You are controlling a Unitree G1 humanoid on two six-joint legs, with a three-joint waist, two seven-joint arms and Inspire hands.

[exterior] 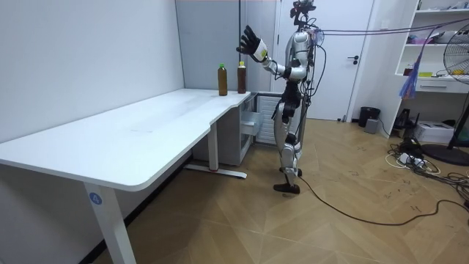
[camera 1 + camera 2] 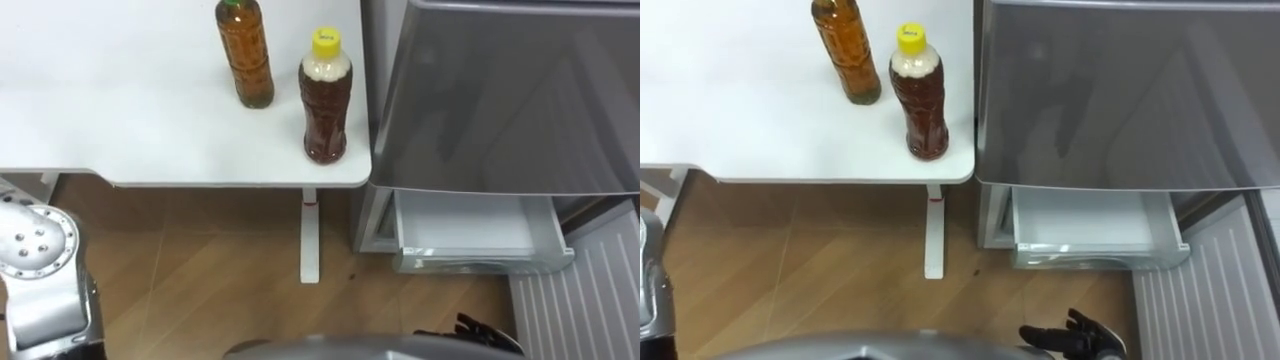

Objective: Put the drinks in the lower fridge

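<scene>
Two drink bottles stand on the white table near its right corner: a dark tea bottle with a yellow cap close to the edge, and an amber bottle with a green cap behind it to the left. They also show as the two bottles in the room view. Right of the table is the grey fridge; its white lower drawer is pulled out and holds nothing. My left hand is raised high with fingers spread, open. My right hand hangs low before the drawer, fingers relaxed, holding nothing.
A white table leg stands on the wood floor under the table's right end. A ribbed white panel lies low at the right beside the drawer. My left forearm shows at the lower left. I stand at the table's corner, facing the fridge.
</scene>
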